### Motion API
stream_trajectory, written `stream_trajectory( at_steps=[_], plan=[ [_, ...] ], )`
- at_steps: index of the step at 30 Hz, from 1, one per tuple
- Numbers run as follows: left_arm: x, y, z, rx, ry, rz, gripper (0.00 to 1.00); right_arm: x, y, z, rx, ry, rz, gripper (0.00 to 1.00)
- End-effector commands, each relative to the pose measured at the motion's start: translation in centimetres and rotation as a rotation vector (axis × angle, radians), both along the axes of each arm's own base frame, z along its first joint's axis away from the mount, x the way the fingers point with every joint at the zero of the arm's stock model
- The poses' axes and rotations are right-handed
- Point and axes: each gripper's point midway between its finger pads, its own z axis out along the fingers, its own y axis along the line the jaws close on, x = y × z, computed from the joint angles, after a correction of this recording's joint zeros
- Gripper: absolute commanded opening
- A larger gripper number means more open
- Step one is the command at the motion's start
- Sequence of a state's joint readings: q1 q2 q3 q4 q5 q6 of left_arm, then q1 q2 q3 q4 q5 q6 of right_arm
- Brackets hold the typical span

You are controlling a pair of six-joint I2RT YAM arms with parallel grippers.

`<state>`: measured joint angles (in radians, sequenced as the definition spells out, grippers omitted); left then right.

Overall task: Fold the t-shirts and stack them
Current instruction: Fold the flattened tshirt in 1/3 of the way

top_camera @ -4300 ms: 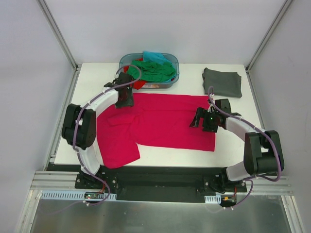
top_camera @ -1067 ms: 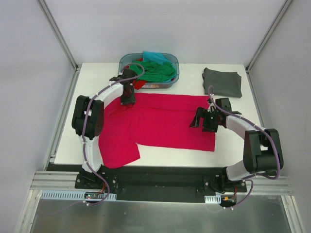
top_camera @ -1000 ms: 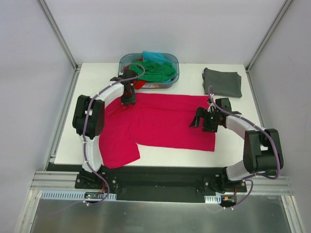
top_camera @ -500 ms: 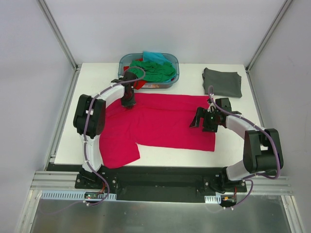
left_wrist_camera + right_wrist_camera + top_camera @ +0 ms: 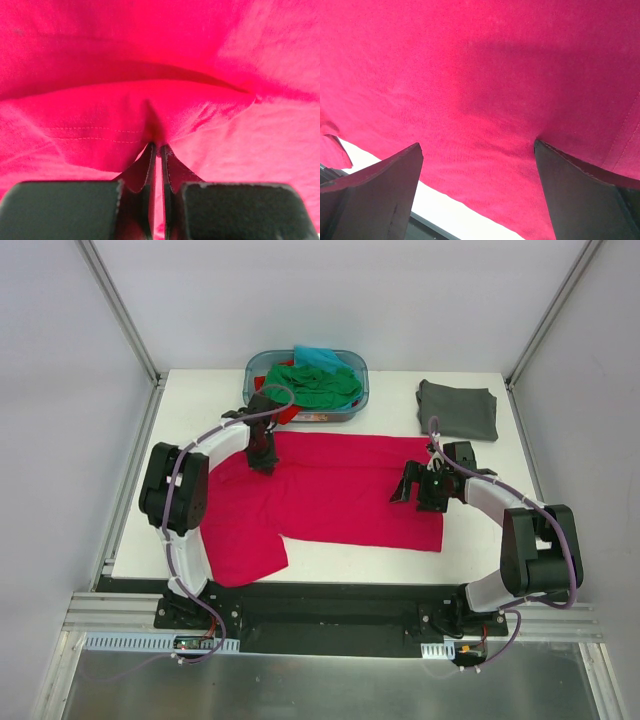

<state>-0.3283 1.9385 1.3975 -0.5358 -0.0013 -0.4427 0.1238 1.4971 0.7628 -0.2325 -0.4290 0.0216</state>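
Top view: the big crimson-pink t-shirt (image 5: 330, 490) is spread flat across the middle of the white desk (image 5: 190, 410), with one sleeve flopped toward the near left corner. The left hand (image 5: 263, 455) is down on the shirt's far left part, close to the far edge of the cloth. The right hand (image 5: 415, 487) sits over the right end of the same shirt. At the back there's a blue-green basket (image 5: 358, 400) with a green t-shirt (image 5: 315, 385) heaped in it, a teal t-shirt (image 5: 318, 355) poking out behind, and a bit of a red t-shirt (image 5: 287, 412) at its front left. A dark grey t-shirt (image 5: 458, 410) lies folded by itself at the far right corner, well apart from the basket.

Left wrist view: the left hand (image 5: 156, 147) has its two black fingers pressed right together, with a little ridge of the crimson cloth (image 5: 150, 60) pinched between the tips. You can see the fabric bunching up into a fold there, with a stitched seam (image 5: 95, 135) just to the left.

Right wrist view: the right hand (image 5: 477, 145) is spread wide, fingers (image 5: 380, 185) far apart with nothing between them, tips down at the crimson-pink t-shirt (image 5: 470, 75). Can't tell if they actually press on it. A strip of white desk (image 5: 455, 215) shows past the hem.
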Motion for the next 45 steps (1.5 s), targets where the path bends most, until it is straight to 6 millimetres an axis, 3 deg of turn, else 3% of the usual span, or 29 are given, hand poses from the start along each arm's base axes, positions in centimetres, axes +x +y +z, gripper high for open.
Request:
stream_trajectory(
  at_steps=[1,7,13,22,33,38,42,44,45],
  plan=[
    [-2.4,-1.3,2.4,-0.095,0.007,0.008,0.00,-2.9,-0.6,-1.9,-0.030,0.135,0.007,0.96],
    [-5.8,-3.0,2.4,-0.199,0.087,0.017,0.00,-3.0,-0.6,-2.0,-0.030,0.138,0.007,0.96],
    [-7.6,-3.3,1.9,-0.232,0.153,0.077,0.00,-3.0,-0.6,-2.0,-0.038,0.125,0.030,0.96],
    [-8.5,-2.3,2.5,-0.148,0.180,0.083,0.00,-3.0,-0.6,-2.0,-0.038,0.127,0.030,0.96],
    [-8.9,-4.1,5.4,-0.249,0.181,0.074,0.01,-3.0,-0.7,-2.0,-0.038,0.127,0.029,0.96],
    [-9.5,-4.5,5.0,-0.271,0.223,0.062,0.01,-3.0,-0.7,-2.0,-0.038,0.127,0.029,0.96],
    [-10.4,-3.5,3.9,-0.217,0.250,0.070,0.17,-3.0,-0.7,-2.0,-0.039,0.126,0.030,0.96],
    [-11.0,-2.8,3.7,-0.188,0.254,0.074,0.34,-3.1,-0.7,-2.0,-0.039,0.129,0.030,0.96],
    [-11.1,-2.3,3.8,-0.165,0.238,0.084,0.50,-3.1,-0.7,-2.0,-0.039,0.129,0.030,0.96]
  ],
)
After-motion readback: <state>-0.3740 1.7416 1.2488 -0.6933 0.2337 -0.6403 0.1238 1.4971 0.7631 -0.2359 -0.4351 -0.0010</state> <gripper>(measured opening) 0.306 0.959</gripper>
